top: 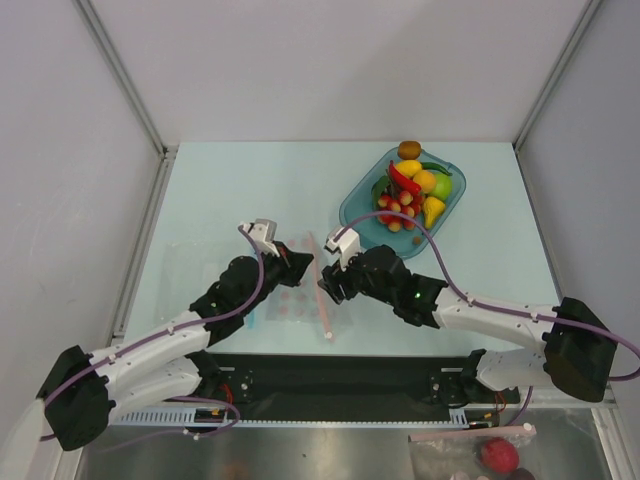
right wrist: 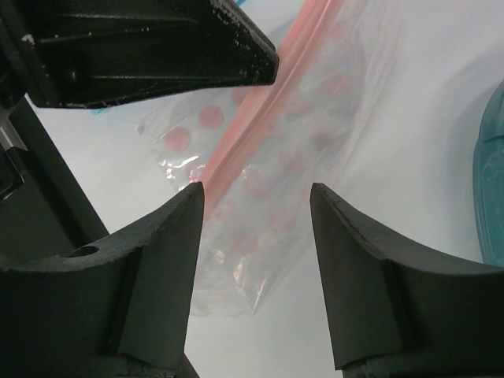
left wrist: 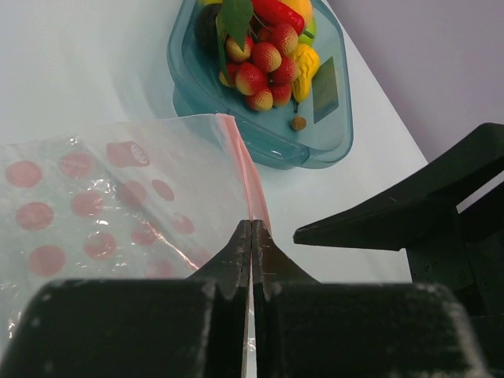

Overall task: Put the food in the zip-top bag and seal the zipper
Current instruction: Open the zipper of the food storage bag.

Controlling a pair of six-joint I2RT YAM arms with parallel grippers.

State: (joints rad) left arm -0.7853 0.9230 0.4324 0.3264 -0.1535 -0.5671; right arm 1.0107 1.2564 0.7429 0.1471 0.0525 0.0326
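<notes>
The clear zip-top bag with red dots hangs from my left gripper above the table's middle. Its pink zipper strip runs along its right edge. My left gripper is shut on the bag's mouth edge right by the zipper, with thin plastic pinched between the jaws. My right gripper is open right beside the bag, and the zipper runs up between its fingers. It holds nothing. The food, red balls, a lemon, green and orange pieces, sits piled in the teal tray at the back right.
The tray stands just beyond the bag's mouth in the left wrist view. The two grippers are close together. Another bag with a red ball lies off the table at the front right. Grey walls enclose the table.
</notes>
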